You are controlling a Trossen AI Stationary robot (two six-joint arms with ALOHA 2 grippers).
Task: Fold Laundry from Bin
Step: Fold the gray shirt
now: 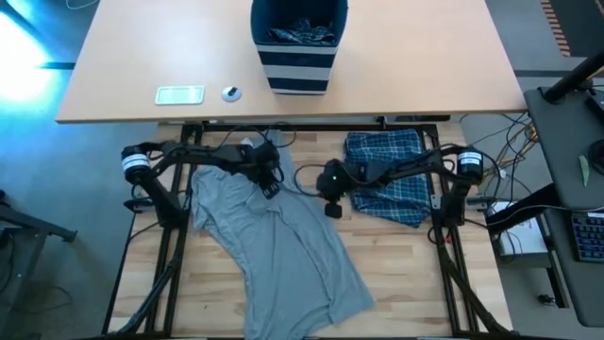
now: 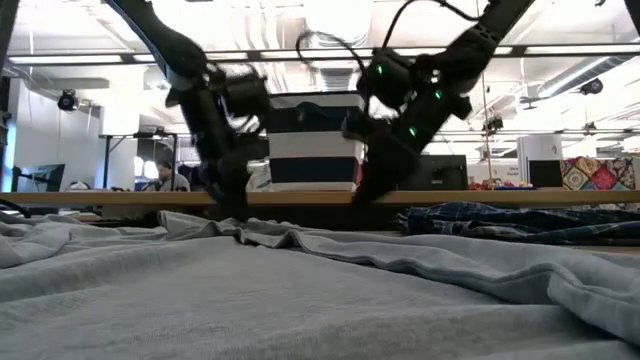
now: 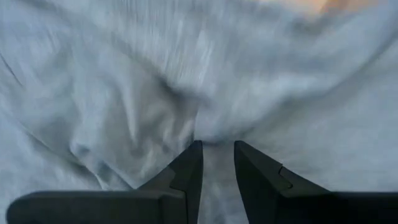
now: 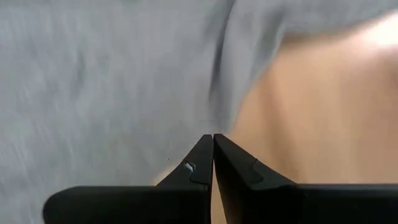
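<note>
Grey T-shirt (image 1: 283,241) spread flat on my near table, soft and floppy, left gripper (image 3: 216,149) pinching its top hem narrowly, right gripper (image 4: 213,140) fully closed, empty, so I'd grab edges.

Bright, even overhead light; wrist views blurred, cyan glare at left of high view.

Grey T-shirt (image 1: 274,241) lies spread flat; plaid garment (image 1: 389,175) beside it.
</note>
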